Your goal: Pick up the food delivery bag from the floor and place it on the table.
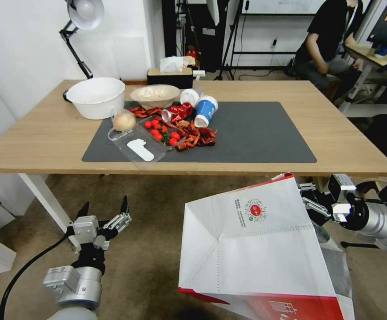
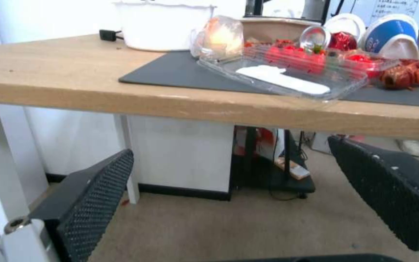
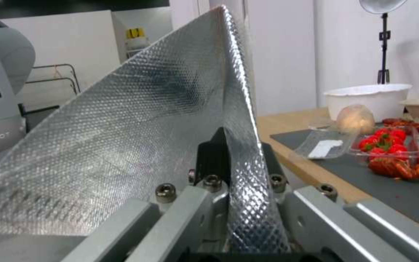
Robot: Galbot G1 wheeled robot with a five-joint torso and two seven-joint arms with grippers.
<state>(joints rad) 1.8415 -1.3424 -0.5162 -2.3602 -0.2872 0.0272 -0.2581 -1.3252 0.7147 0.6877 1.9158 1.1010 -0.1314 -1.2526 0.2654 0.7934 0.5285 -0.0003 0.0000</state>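
The food delivery bag (image 1: pixel 255 249), white with a round red logo and a red band low down, hangs tilted in front of the table's (image 1: pixel 344 133) near edge, above the carpeted floor (image 1: pixel 149 249). My right gripper (image 1: pixel 311 202) is shut on the bag's upper rim at its right side. In the right wrist view the bag's silver foil lining (image 3: pixel 136 120) is pinched in the right gripper (image 3: pixel 234 156). My left gripper (image 1: pixel 104 211) hangs open and empty at the lower left, below the table top. The left wrist view shows the left gripper (image 2: pixel 229 153) spread wide under the table's edge (image 2: pixel 74 91).
On the dark grey mat (image 1: pixel 255 133) lie a beige bowl (image 1: pixel 154 95), a blue cup (image 1: pixel 205 111), crayfish (image 1: pixel 195 135) and a clear tray (image 1: pixel 142 151) of tomatoes. The mat's right half is bare. A white table leg (image 1: pixel 42 195) stands near my left gripper.
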